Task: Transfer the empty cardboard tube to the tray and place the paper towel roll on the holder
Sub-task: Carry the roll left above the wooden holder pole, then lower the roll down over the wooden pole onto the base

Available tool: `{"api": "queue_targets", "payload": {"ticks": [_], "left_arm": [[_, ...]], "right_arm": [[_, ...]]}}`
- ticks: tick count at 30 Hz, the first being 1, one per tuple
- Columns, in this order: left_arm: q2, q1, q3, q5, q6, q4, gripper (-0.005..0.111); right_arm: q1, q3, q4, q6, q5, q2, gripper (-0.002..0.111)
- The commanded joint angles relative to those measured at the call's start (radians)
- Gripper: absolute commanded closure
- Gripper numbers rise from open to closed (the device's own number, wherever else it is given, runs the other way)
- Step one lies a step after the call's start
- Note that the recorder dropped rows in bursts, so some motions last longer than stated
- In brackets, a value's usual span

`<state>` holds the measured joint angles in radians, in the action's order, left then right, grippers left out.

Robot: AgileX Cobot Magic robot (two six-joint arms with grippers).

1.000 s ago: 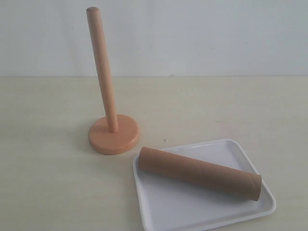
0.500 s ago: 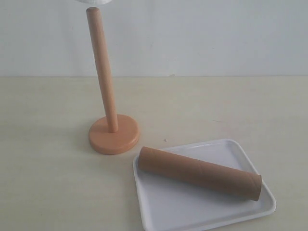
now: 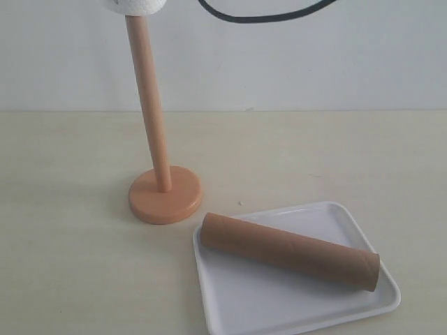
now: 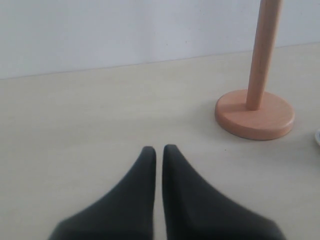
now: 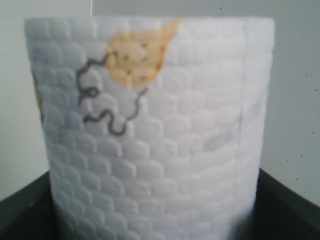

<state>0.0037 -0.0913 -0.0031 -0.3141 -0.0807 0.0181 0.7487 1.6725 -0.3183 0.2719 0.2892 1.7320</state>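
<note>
**A:** On the tray (image 3: 237, 303), what lay there?

**B:** The empty cardboard tube (image 3: 290, 251) lay on its side, slanting across it. The tray sat on the worktop (image 3: 70, 265), near the holder (image 3: 165, 199).

**A:** And the paper towel roll (image 5: 150, 140)?

**B:** It was clamped between the right jaws, whose dark sides pressed against it. Its lower edge hung over the holder's upright dowel and hid the tip.

**A:** The left jaws?

**B:** They were pressed together with nothing between them. They stood over the worktop, apart from the holder's base.
</note>
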Motion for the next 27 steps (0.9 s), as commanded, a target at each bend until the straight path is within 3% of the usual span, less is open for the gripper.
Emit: {"api": "queue_targets", "payload": {"ticks": [1,14,27], "left_arm": [[-0.004,0.002,0.003,-0.001,-0.003,0.008,0.103],[-0.004,0.002,0.003,-0.001,-0.003,0.008,0.103],[-0.004,0.002,0.003,-0.001,-0.003,0.008,0.103]], "right_arm": [[0.002,0.017,0.006,-0.027,0.021,0.011,0.109],[0.002,0.015,0.011,-0.035,-0.098,0.064,0.109],[0.002,0.008,0.017,-0.014,-0.062,0.165,0.109]]}}
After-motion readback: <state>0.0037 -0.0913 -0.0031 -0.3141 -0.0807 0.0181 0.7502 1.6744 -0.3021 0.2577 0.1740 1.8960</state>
